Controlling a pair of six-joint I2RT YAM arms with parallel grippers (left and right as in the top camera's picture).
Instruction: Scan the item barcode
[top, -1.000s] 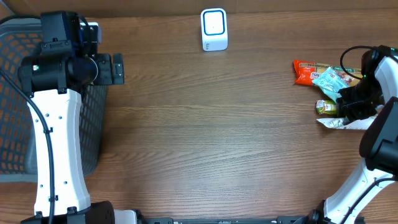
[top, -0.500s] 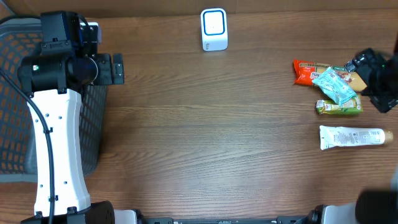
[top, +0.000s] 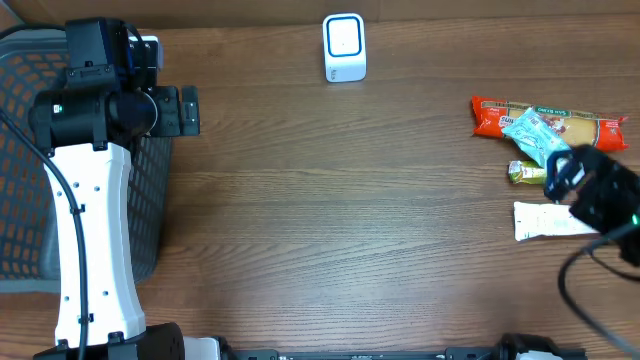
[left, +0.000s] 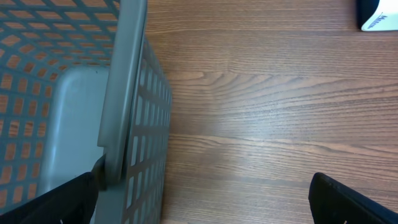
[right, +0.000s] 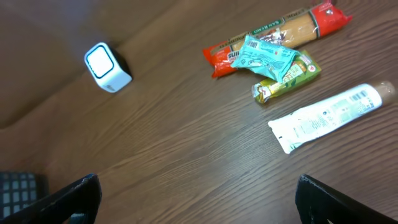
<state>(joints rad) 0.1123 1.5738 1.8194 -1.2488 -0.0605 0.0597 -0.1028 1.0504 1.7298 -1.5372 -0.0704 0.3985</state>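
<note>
White plastic squeeze tube (right: 323, 118) lies on the brown wooden worktop (right: 186, 143) at right, just beside a small green packet (right: 301, 71), so the empty, wide-open right hand (top: 588, 190) above could catch both; the left hand (top: 188, 110), upper left, is open too.

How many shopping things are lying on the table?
4, on the right: a red pasta packet farthest back, a blue packet lying over it, a green pouch beside that, a white tube nearest. None seems hidden.
</note>
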